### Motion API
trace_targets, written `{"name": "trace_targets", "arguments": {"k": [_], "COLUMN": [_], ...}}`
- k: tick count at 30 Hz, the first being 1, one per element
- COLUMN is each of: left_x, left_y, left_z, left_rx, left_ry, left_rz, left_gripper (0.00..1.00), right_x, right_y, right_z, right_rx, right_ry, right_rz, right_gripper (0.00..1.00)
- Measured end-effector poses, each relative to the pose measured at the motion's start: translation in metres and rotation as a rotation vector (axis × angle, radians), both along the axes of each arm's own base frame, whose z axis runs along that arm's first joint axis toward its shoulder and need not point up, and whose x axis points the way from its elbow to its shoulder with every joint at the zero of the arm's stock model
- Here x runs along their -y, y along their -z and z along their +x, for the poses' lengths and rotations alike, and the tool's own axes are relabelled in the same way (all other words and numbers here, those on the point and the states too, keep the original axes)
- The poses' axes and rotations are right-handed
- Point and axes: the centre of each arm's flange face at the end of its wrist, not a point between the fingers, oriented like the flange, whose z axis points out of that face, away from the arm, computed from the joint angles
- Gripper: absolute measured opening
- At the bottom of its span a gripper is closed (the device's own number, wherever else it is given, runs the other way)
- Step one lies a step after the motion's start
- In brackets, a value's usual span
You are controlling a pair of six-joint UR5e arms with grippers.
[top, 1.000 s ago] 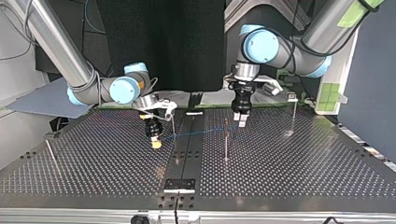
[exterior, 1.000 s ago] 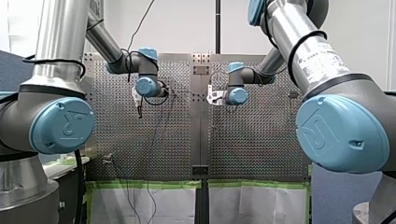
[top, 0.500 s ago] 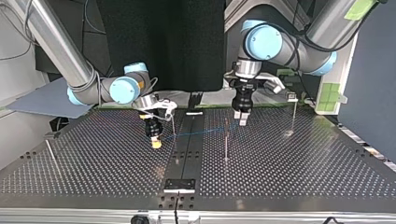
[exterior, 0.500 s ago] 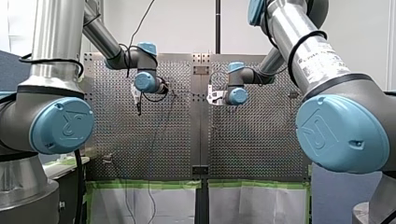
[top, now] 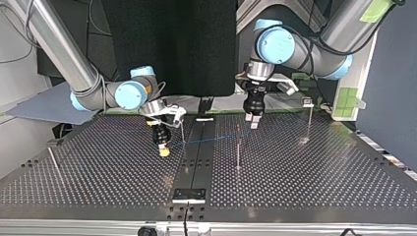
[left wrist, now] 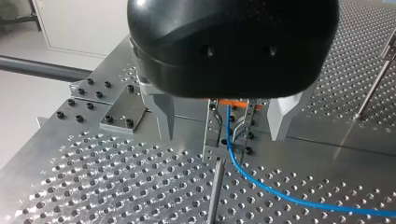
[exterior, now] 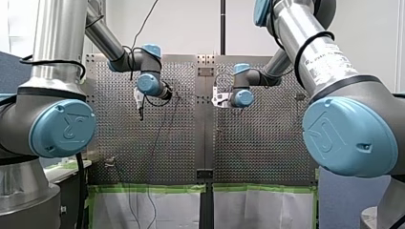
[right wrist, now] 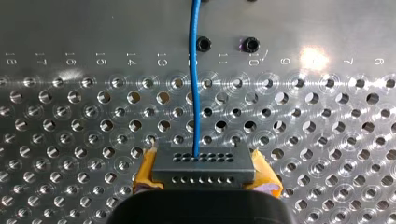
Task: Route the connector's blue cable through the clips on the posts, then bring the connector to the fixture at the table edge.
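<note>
The front view tells you little. The big shoulder joints (exterior: 351, 136) of both arms fill its sides, and the two tools are small shapes far out over the counter (exterior: 267, 143), too small to read. Go by the other views.

In the right wrist view, my right tool (right wrist: 204, 174) shows only the edge of its black body and its yellow pads (right wrist: 145, 171). It is clamped on the dark grey connector (right wrist: 203, 163), with one pad at each end. The blue cable (right wrist: 196, 93) leaves a hole in the connector's upper row and runs straight ahead over the perforated plate. It goes out of sight past two black screws (right wrist: 203, 44).

In the left wrist view, the black body of my left tool (left wrist: 223, 128) hides everything behind it. Its fingers (left wrist: 163, 116) stand wide apart and grip nothing. Between them is a slotted metal clip (left wrist: 212, 128) with an orange strip on top, and the cable comes down inside it and curves away across the counter. You can see the cable in the clip's slot, below the tool body. A post rises to the clip and carries it, its foot cut off.

In the top view the cable is only a faint thin line from my right tool, at the view's left, toward the middle post (top: 238, 155) below my left tool. The fixture (top: 189, 194) sits at the near edge, well apart from the connector. A leaning post (top: 53, 160) stands at the view's left and a tall post (top: 309, 123) at its right.
</note>
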Motion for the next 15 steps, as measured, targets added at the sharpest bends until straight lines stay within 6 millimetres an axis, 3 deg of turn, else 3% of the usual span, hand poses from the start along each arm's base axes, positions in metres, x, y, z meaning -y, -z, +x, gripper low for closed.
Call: {"name": "trace_targets", "arguments": {"k": [15], "left_x": [0.0], "left_y": [0.0009], "left_z": [-0.0009], "left_rx": [-0.007], "left_ry": [-0.001], "left_rz": [0.001], "left_gripper": [1.0], "right_x": [-0.0008], "right_y": [0.0004], "right_z": [0.0004], "right_rx": [-0.002], "right_ry": [-0.001], "right_rz": [0.004], "right_gripper": [0.0]}}
